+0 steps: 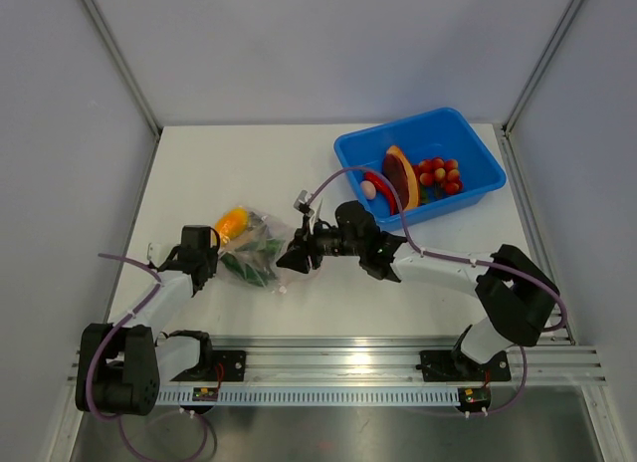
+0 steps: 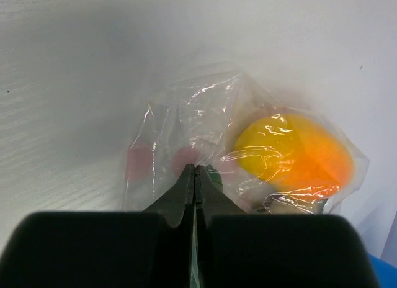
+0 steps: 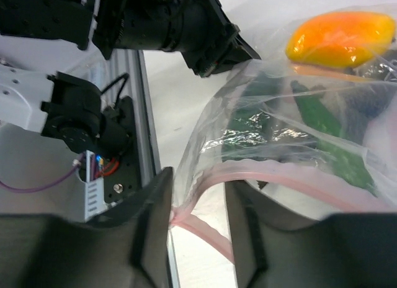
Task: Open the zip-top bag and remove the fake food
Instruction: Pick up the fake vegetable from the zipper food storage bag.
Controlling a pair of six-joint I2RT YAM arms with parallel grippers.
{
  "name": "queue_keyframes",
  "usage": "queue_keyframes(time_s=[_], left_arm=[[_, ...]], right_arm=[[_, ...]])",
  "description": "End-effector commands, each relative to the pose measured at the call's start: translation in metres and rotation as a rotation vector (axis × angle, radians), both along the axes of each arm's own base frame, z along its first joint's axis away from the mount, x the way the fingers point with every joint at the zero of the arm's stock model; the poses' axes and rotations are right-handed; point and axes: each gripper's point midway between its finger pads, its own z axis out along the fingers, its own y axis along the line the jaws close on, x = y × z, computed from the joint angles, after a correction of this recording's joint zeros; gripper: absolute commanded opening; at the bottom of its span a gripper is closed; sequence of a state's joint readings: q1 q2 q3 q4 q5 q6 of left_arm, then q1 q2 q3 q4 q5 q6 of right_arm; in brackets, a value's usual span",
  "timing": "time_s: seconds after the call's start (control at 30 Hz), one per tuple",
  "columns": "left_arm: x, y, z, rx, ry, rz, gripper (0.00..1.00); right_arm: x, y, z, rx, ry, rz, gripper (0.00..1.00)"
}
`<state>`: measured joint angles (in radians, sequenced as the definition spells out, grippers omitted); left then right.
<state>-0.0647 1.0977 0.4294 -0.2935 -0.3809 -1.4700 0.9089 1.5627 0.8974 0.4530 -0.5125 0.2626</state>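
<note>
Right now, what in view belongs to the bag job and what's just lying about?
Job: zip-top bag; yellow fruit, green cucumber inside it; left claw; right claw.
Lying about: blue bin; front rail.

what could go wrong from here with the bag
1. The right gripper stands open around the zip strip. If it pulls before it closes, the strip would likely slip out.
2. The left gripper is shut on only a thin fold of the bag. With the yellow fruit weighing inside, a hard tug might tear the film or pull it free.
</note>
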Motion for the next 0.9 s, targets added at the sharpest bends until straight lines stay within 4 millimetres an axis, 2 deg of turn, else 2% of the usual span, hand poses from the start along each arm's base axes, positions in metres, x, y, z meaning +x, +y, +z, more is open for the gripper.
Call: queue_keyframes(time_s=[0.0,0.07,0.23,0.4,0.43,0.47,0.63,0.77,0.87], left_arm=[[0.006,0.011,0.008,0.032,-0.021,0.05,0.0],[0.006,0.012,0.008,0.033,-0.02,0.055,0.0],[0.006,0.012,0.005,0.033,-0.001,0.052,0.0],[0.005,0.012,0.003,0.032,0.013,0.052,0.0],[0.005,0.013,0.004,0.032,0.011,0.051,0.0],[0.005,0.013,0.004,0.032,0.011,0.051,0.0],[0.006,0.012,0.004,0.029,0.01,0.05,0.0],[0.005,0.013,0.002,0.029,0.018,0.051,0.0],[0.005,0.013,0.0,0.03,0.024,0.05,0.0]], right_arm=[[0.014,0.002,0.006,-0.046,-0.074,-0.025,0.49],[0.021,-0.002,0.0,-0.089,-0.116,-0.051,0.51],[0.031,-0.014,-0.017,-0.156,-0.2,-0.087,0.49],[0.028,-0.021,-0.015,-0.126,-0.236,-0.097,0.5],[0.029,-0.024,-0.011,-0.124,-0.277,-0.1,0.53],[0.029,-0.026,-0.014,-0.131,-0.276,-0.108,0.62],[0.037,-0.037,-0.009,-0.114,-0.298,-0.165,0.63],[0.045,-0.048,-0.015,-0.135,-0.298,-0.198,0.63],[0.055,-0.059,-0.02,-0.136,-0.302,-0.25,0.68]])
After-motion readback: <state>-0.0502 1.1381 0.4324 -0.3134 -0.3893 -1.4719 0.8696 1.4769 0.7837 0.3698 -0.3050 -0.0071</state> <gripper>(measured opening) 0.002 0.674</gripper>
